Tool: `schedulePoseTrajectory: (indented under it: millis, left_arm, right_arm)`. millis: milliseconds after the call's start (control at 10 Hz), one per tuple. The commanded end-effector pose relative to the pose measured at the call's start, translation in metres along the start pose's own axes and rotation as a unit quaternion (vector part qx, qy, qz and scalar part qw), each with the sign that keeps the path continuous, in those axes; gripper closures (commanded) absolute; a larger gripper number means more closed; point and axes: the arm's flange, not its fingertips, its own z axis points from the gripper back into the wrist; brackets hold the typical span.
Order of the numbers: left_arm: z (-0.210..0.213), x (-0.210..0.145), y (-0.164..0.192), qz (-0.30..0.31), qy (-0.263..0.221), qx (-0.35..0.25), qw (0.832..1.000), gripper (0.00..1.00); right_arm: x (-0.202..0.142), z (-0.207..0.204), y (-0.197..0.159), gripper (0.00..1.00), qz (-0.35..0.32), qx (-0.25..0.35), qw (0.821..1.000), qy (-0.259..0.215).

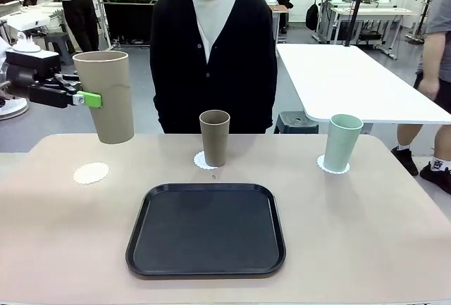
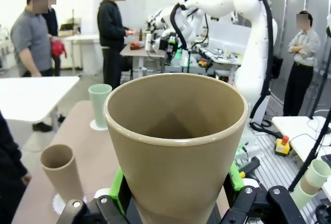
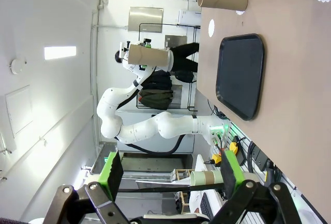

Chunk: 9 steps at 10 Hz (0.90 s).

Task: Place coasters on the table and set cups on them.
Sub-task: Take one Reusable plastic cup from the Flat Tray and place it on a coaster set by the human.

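Your left gripper (image 1: pixel 88 98) is pinching a tall tan-brown tapered tumbler (image 1: pixel 106 95) at mid-height, green pads (image 2: pixel 118 183) pressed against its sides, and holds it upright in the air, clear of the large beige matte tabletop (image 1: pixel 366 234). Below the held tumbler and slightly toward the arm's side, a thin white scalloped paper doily (image 1: pixel 91 172) lies bare on the tabletop. Farther out past the gripper's fingers, a second tan-brown tumbler (image 1: pixel 214 137) stands on its own doily (image 1: pixel 201 160) in front of the person in a black cardigan (image 1: pixel 211 51), and beyond that a pale mint green tumbler (image 1: pixel 343 142) stands on a third doily (image 1: pixel 326 165). A black rounded-square tray (image 1: pixel 206 229) lies near the middle. Your right gripper (image 3: pixel 168 169) is spread wide with nothing between its green pads (image 3: pixel 111 168), well off the tabletop.
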Motion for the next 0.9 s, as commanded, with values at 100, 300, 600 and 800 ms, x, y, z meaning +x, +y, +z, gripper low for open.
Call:
schedulePoseTrajectory:
  millis: [100, 300, 600, 800]
  left_arm:
    - [0.062, -0.012, 0.045, -0.040, 0.003, 0.028, 0.999, 0.12]
    - [0.138, -0.026, 0.061, -0.048, -0.019, 0.061, 0.997, 0.12]
    - [0.208, -0.038, 0.077, -0.058, -0.048, 0.087, 0.993, 0.12]
    - [0.219, -0.044, 0.081, -0.053, -0.057, 0.084, 0.993, 0.12]
  right_arm:
    - [-0.001, 0.000, 0.001, 0.00, 0.005, 0.005, 1.000, 0.002]
    - [-0.001, 0.000, 0.001, 0.00, 0.005, 0.005, 1.000, 0.002]
    - [-0.001, 0.000, 0.001, 0.00, 0.005, 0.005, 1.000, 0.002]
    - [-0.001, 0.000, 0.001, 0.00, 0.005, 0.005, 1.000, 0.002]
